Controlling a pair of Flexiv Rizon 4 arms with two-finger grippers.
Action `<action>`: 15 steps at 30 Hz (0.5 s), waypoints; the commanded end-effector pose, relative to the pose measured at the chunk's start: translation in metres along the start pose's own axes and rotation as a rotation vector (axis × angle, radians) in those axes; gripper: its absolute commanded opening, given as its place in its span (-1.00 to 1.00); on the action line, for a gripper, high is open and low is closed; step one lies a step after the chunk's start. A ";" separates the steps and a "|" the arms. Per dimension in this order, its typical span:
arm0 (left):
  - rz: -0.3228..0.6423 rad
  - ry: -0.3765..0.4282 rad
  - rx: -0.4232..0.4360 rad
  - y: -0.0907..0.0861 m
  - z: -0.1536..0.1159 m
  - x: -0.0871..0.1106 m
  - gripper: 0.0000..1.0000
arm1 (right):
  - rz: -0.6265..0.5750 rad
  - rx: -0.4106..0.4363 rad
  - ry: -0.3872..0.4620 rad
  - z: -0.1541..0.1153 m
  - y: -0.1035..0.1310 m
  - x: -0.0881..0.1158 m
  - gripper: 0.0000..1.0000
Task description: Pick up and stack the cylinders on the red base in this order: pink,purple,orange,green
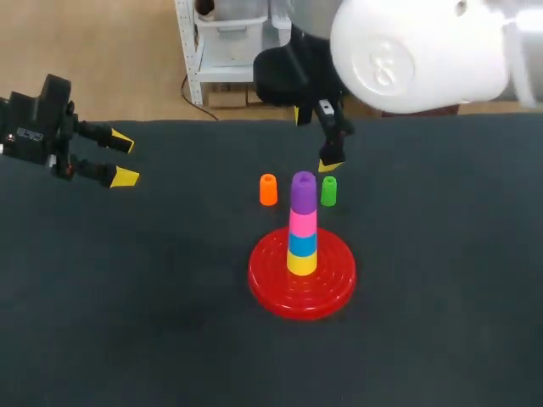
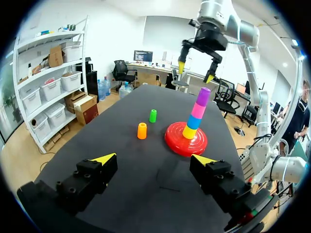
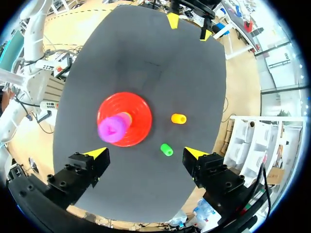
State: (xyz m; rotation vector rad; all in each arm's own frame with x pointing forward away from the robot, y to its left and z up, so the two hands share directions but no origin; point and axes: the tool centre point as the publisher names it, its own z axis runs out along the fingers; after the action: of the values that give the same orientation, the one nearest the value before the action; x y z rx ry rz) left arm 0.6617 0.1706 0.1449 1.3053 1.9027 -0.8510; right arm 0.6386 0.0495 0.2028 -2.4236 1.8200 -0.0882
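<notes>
Purple cylinder [image 1: 303, 188] tops the tower on the red base [image 1: 271, 287]; orange cylinder [image 1: 268, 190] comes next; the right gripper [image 1: 314, 140], spread wide and empty, must drop over it.

My left gripper [image 2: 154, 158] hangs wide open over the black table [image 2: 146, 177], and ahead of it the red base [image 2: 186, 141] holds a tower of yellow, blue, pink and a purple cylinder [image 2: 204, 95] on top, with the orange cylinder [image 2: 142, 130] and green cylinder [image 2: 152, 115] standing beside it and the right gripper [image 2: 195, 72] open above it.
</notes>
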 end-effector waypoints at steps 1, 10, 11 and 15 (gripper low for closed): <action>0.004 -0.003 0.003 0.001 0.000 0.002 1.00 | 0.004 -0.033 0.010 0.022 -0.032 -0.004 1.00; 0.004 -0.003 0.003 0.001 0.000 0.002 1.00 | 0.041 -0.093 -0.007 0.064 -0.064 -0.002 1.00; 0.004 -0.003 0.003 0.001 0.000 0.002 1.00 | 0.040 -0.099 -0.007 0.069 -0.066 -0.001 1.00; 0.004 -0.003 0.003 0.001 0.000 0.002 1.00 | 0.056 -0.151 -0.014 0.088 -0.070 0.001 1.00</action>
State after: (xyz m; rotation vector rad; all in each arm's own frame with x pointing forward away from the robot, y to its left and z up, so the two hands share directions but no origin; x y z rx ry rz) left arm 0.6617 0.1707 0.1449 1.3053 1.9027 -0.8510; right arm 0.6960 0.0653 0.1334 -2.4156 1.9127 -0.0096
